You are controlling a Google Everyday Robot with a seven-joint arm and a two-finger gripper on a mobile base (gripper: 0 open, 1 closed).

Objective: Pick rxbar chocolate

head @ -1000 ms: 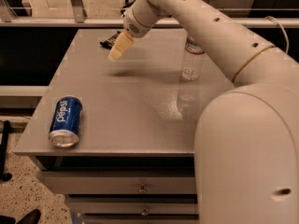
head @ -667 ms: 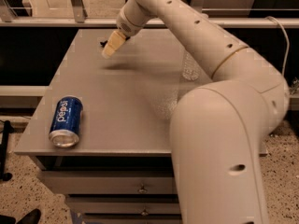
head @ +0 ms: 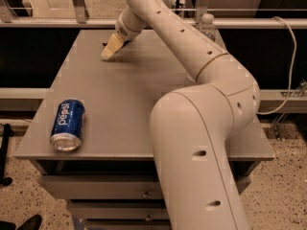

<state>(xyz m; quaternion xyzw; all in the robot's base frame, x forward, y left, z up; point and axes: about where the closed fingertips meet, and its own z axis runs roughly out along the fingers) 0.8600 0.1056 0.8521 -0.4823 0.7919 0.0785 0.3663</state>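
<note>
- The hand (head: 109, 51) is low over the far left of the table (head: 124, 104); we cannot tell how open it is.
- We see the rxbar chocolate (head: 104, 44) only as a dark sliver just beside it.

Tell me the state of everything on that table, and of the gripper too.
Gripper: low over the table's far left part.
Soda can: lying on its side by the near left corner.
Water bottle: upright, mostly hidden behind the arm.
Snack bar: only a dark edge shows beside the gripper.
Drawer: shut.
</note>
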